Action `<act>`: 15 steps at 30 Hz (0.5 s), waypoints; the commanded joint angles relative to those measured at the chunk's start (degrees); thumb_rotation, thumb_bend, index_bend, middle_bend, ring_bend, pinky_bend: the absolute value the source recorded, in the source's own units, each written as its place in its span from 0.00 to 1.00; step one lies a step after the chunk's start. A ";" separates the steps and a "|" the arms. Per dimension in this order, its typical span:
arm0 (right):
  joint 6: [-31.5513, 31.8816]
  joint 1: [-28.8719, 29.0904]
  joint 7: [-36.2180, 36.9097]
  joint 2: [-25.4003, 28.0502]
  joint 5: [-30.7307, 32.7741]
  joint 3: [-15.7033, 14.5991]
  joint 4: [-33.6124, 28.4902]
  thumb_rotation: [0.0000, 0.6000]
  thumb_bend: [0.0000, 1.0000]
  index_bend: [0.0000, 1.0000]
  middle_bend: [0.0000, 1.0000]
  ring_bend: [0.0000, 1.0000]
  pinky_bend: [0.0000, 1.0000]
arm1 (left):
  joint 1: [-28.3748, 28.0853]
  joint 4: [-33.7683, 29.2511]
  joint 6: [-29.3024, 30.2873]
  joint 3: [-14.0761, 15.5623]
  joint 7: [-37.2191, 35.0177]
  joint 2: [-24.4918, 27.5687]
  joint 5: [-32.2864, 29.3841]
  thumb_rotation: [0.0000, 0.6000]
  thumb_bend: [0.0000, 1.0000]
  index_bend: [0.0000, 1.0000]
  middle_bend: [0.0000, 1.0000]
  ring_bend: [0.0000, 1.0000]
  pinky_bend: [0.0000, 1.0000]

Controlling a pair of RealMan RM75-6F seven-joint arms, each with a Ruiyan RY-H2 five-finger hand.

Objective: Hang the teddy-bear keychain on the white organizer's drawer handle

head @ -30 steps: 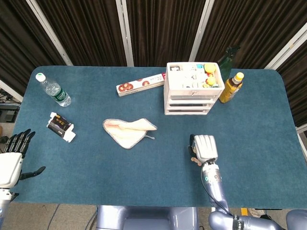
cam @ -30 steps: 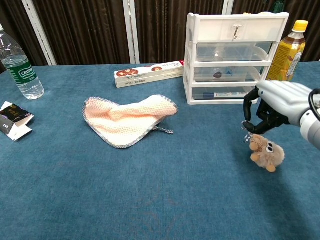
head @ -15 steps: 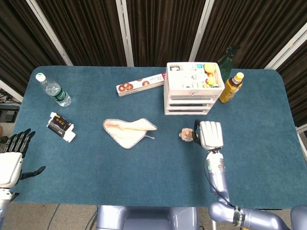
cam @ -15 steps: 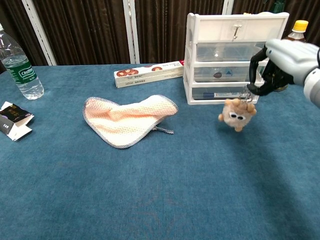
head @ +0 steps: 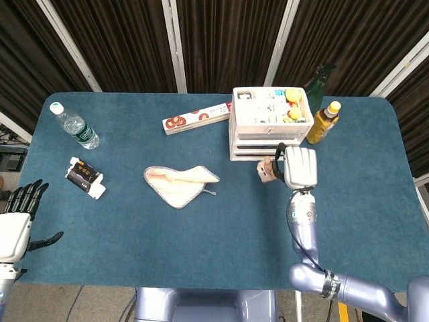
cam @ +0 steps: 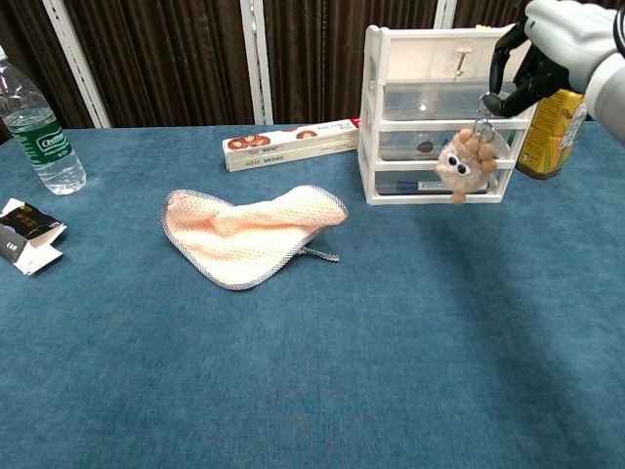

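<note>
The white organizer [cam: 459,107] [head: 265,124] stands at the back right of the table, with a small metal handle [cam: 460,63] on its top drawer. My right hand [cam: 557,44] [head: 299,166] is raised in front of the organizer's right side and pinches the ring of the teddy-bear keychain. The fuzzy tan bear [cam: 463,164] [head: 267,169] dangles below the hand, in front of the lower drawers. The ring is right of and slightly below the handle, apart from it. My left hand [head: 17,225] hangs open off the table's near left corner.
A yellow bottle [cam: 552,122] stands just right of the organizer, behind my right hand. A pink cloth [cam: 244,234] lies mid-table, a long red-and-white box [cam: 290,144] behind it. A water bottle [cam: 34,122] and a small black-and-white packet [cam: 24,234] sit at the left.
My right hand has lifted the keychain off the table and carried it up and toward the organizer. The bear now swings in front of the drawers. The left hand has not moved.
</note>
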 commanded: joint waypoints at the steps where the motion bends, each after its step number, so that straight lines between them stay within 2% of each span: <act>1: 0.05 0.90 0.01 0.30 0.30 0.84 0.53 1.00 0.38 0.61 1.00 1.00 0.92 | -0.01 0.00 -0.11 -0.04 -0.11 0.03 -0.19 1.00 0.05 0.00 0.00 0.00 0.00; 15: -0.20 4.60 0.45 1.66 2.91 3.19 1.99 1.00 0.38 0.61 1.00 1.00 0.92 | -0.09 -0.24 -0.35 -0.17 -0.23 0.14 -0.59 1.00 0.05 0.00 0.00 0.00 0.00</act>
